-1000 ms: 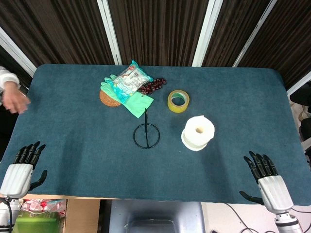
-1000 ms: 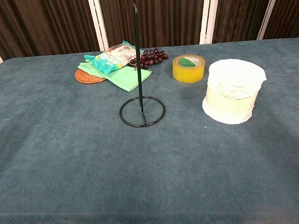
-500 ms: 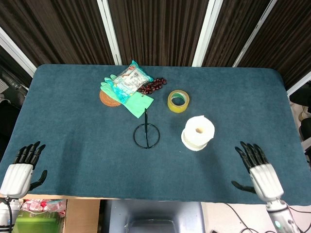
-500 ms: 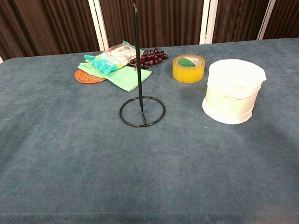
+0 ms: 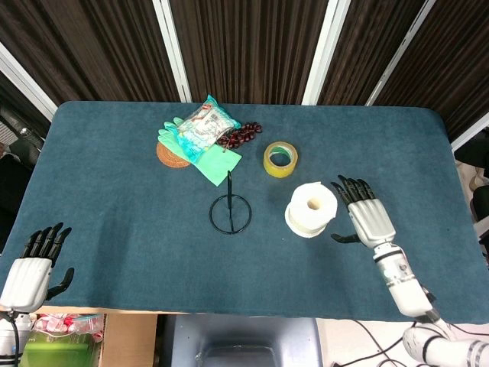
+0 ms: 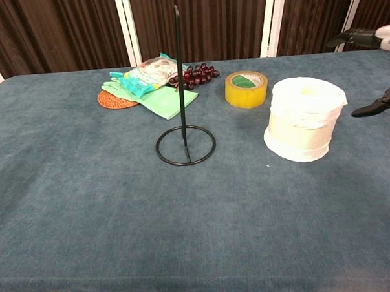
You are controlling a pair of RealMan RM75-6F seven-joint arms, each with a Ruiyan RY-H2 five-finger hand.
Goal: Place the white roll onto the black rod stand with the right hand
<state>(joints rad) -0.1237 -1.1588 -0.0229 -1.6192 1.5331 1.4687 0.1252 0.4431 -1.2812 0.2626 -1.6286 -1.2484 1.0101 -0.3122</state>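
My left hand (image 5: 30, 269) sits way off to the left of the black rod stand (image 5: 230, 208), down at the near table edge, fingers spread apart and holding nothing.

Behind the stand and a bit left there's a little pile: a round woven coaster (image 5: 172, 154), a green rubber glove (image 5: 205, 154) lying over it, and a printed snack packet (image 5: 205, 127) on top of the glove. The packet has some print on it, but it's too small for me to read. Right beside the pile is a bunch of dark red grapes (image 5: 241, 135).

The stand itself is upright, ring base flat on the blue table cover (image 5: 114, 206), with nothing on the rod.

Behind and right of the stand sits a roll of yellow tape (image 5: 280, 158), no label I can make out. The white roll (image 5: 312, 208) stands on end just right of the stand, not on it yet.

My right hand (image 5: 366, 216) is just right of the roll, fingers apart, thumb pointing toward the roll, not touching it as far as I can tell.
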